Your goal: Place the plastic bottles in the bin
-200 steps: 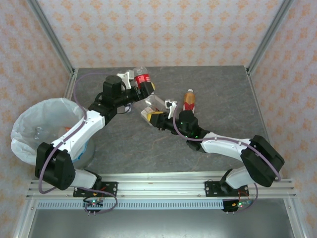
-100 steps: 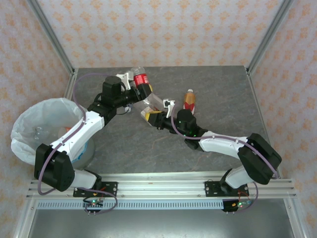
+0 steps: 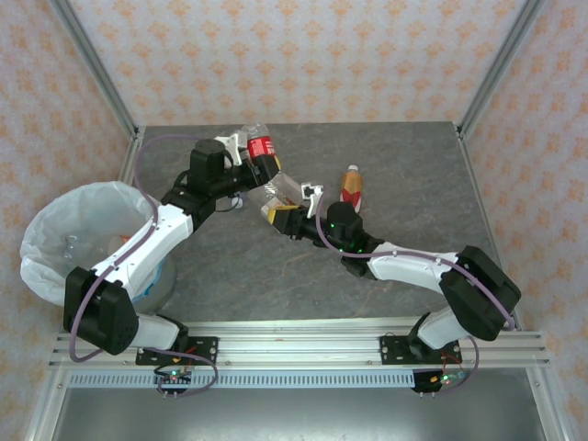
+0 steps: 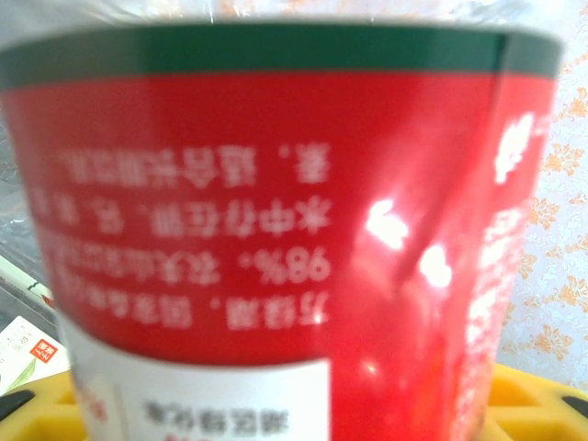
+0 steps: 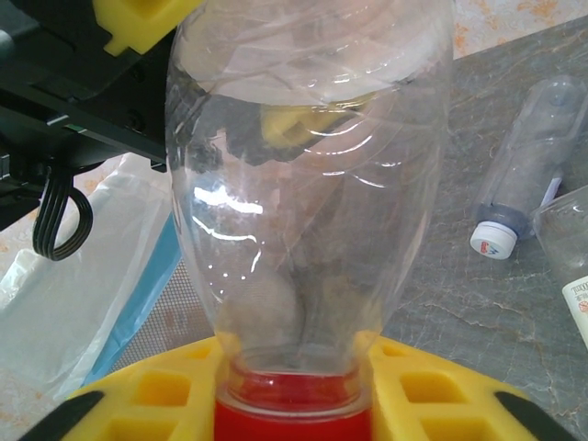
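left gripper (image 3: 250, 158) clamps red-label bottle (image 3: 263, 147); right gripper (image 3: 287, 209) state unclear. back it off, then swing steadily to the bin (image 3: 41, 225) at 8 o'clock.

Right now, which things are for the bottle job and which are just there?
For the job: red-label bottle, orange bottle, clear white-capped bottle, bin with its white bag.
Just there: grey table, metal rail, patterned wall.
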You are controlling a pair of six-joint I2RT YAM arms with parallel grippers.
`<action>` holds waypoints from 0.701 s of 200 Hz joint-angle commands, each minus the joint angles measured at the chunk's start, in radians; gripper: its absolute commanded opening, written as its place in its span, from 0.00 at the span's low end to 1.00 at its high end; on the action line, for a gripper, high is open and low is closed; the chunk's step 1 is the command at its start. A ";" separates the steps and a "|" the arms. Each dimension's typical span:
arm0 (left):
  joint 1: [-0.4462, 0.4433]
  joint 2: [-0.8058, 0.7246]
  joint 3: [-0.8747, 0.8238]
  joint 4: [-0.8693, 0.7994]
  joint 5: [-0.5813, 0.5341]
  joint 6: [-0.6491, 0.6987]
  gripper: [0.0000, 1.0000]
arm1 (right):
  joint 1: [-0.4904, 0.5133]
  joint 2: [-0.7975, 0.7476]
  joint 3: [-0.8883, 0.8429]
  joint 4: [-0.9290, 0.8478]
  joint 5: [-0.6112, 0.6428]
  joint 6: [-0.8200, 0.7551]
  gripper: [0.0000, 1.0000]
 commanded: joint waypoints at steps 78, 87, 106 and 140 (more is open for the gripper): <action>-0.010 -0.018 0.066 -0.090 -0.099 0.028 0.56 | 0.003 -0.081 -0.004 -0.052 0.072 -0.126 0.83; -0.011 -0.019 0.069 -0.101 -0.107 0.033 0.56 | 0.002 -0.096 -0.008 -0.068 0.089 -0.146 0.85; -0.010 -0.024 0.076 -0.118 -0.122 0.042 0.56 | 0.003 -0.129 -0.018 -0.106 0.120 -0.181 0.95; -0.010 -0.039 0.079 -0.144 -0.163 0.052 0.56 | 0.002 -0.165 -0.044 -0.130 0.197 -0.203 0.99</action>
